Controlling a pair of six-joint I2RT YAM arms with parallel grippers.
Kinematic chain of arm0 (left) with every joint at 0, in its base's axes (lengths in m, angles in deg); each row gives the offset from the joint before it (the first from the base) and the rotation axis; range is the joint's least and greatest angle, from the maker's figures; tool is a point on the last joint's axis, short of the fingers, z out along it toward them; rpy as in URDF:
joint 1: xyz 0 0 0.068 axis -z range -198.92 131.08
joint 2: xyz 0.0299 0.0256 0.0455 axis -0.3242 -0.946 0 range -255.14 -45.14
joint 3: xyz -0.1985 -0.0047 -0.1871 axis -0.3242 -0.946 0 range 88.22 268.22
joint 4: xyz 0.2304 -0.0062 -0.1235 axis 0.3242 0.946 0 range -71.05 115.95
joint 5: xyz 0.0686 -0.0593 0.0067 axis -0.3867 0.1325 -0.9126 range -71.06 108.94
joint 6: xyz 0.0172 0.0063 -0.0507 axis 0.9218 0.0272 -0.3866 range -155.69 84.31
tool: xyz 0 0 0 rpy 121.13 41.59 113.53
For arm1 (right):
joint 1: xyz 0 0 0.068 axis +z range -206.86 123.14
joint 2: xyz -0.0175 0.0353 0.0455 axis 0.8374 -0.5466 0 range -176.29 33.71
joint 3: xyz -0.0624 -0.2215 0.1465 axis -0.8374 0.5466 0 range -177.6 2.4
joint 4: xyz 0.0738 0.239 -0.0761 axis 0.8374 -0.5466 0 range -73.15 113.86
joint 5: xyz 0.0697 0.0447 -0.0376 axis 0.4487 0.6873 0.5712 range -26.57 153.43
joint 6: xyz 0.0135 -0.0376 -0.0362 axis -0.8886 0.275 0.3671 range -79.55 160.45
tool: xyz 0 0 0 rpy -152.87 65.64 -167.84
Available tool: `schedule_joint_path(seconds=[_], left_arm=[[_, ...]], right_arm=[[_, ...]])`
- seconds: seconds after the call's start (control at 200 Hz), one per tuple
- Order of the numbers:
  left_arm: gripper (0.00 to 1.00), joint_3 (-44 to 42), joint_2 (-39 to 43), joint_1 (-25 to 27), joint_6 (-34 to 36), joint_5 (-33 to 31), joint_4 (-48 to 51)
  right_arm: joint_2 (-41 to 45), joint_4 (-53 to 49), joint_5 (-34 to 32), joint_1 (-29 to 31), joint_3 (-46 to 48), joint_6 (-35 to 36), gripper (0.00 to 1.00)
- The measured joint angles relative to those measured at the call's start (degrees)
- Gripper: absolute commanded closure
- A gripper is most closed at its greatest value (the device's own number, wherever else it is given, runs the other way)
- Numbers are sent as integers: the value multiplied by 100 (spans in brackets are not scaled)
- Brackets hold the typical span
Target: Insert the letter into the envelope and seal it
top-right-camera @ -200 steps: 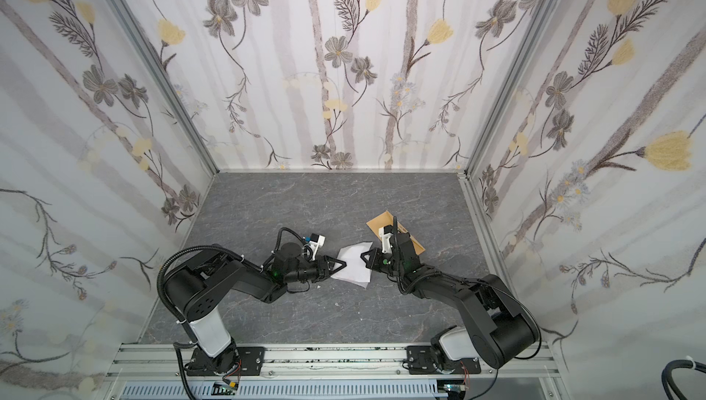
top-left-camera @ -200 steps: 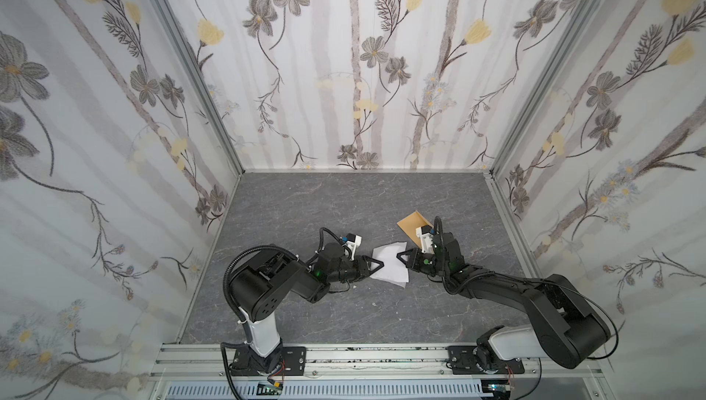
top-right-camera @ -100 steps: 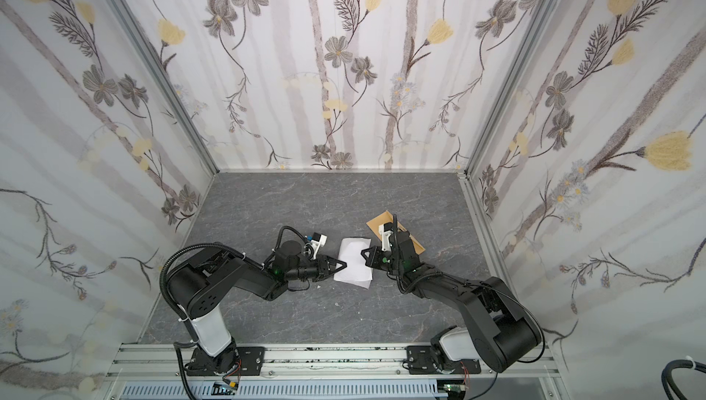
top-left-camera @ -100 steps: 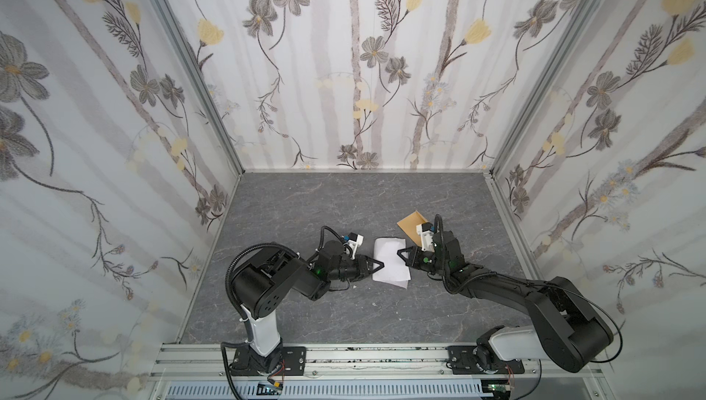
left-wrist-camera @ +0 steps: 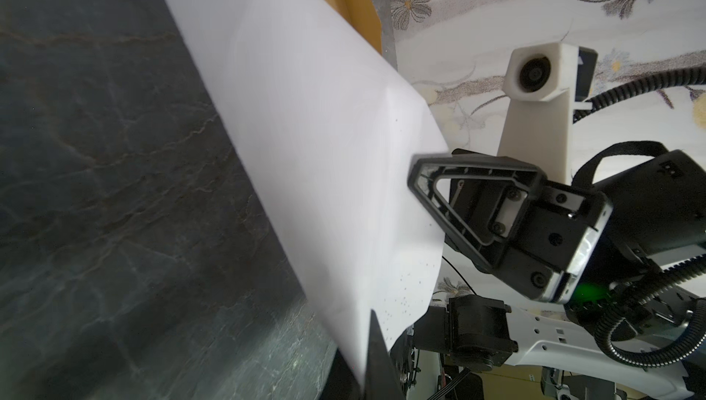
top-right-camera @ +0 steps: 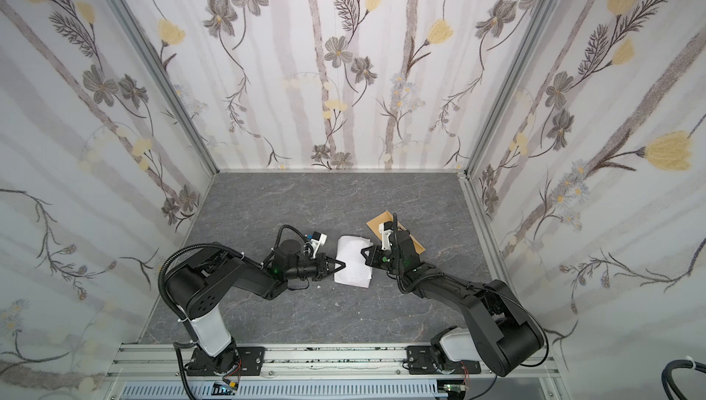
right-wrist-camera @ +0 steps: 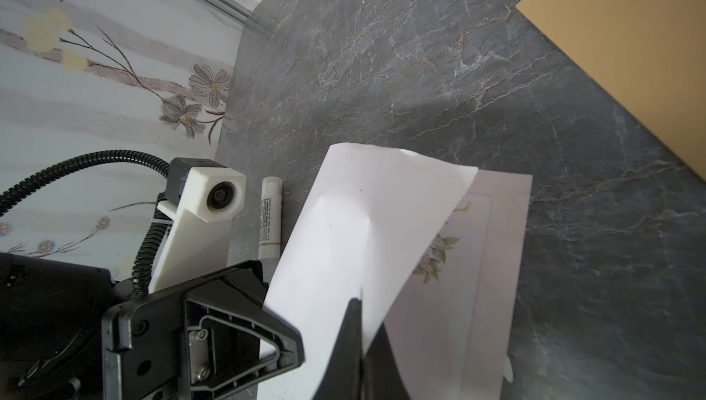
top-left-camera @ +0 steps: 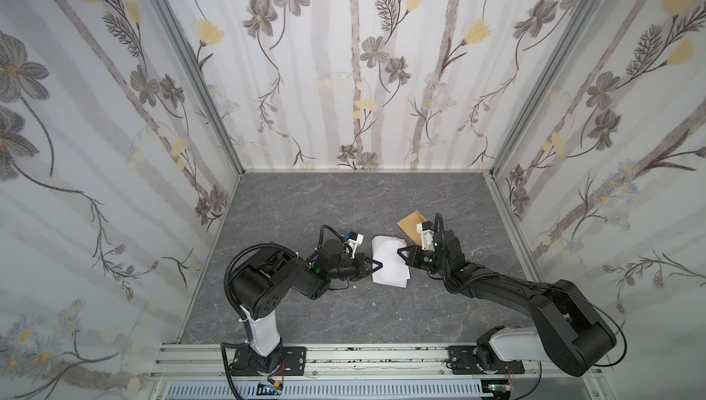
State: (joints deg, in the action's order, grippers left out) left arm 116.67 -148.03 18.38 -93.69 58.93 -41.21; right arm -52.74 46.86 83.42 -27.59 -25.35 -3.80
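in a top view the left gripper (top-left-camera: 379,264) was pinched tight on the left edge of the letter (top-left-camera: 389,260), which sat near the middle of the grey table (top-left-camera: 344,203), folded over itself (white back up, a floral corner peeking out underneath in the right wrist view). the right gripper (top-left-camera: 399,252) was clamped on its opposite edge. the envelope (top-left-camera: 408,222) lay flat just behind that gripper, partly hidden by the wrist.
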Motion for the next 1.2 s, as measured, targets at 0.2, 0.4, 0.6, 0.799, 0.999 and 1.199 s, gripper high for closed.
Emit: schedule_joint_path(seconds=[0.2,0.4,0.6,0.799,0.999,1.199], left_arm=[[51,9,44,-13,59,13,70],[52,9,76,-22,61,15,125],[54,31,61,-26,79,55,195],[69,31,52,-26,103,70,299],[88,48,52,-26,149,74,472],[100,120,52,-26,245,74,549]], right_arm=[[72,-9,-103,2,35,24,100],[107,-92,-295,94,33,48,100],[107,-223,-485,243,22,81,100],[138,-223,-590,304,22,79,100],[192,-240,-691,339,22,74,95],[337,-238,-793,339,92,33,70]])
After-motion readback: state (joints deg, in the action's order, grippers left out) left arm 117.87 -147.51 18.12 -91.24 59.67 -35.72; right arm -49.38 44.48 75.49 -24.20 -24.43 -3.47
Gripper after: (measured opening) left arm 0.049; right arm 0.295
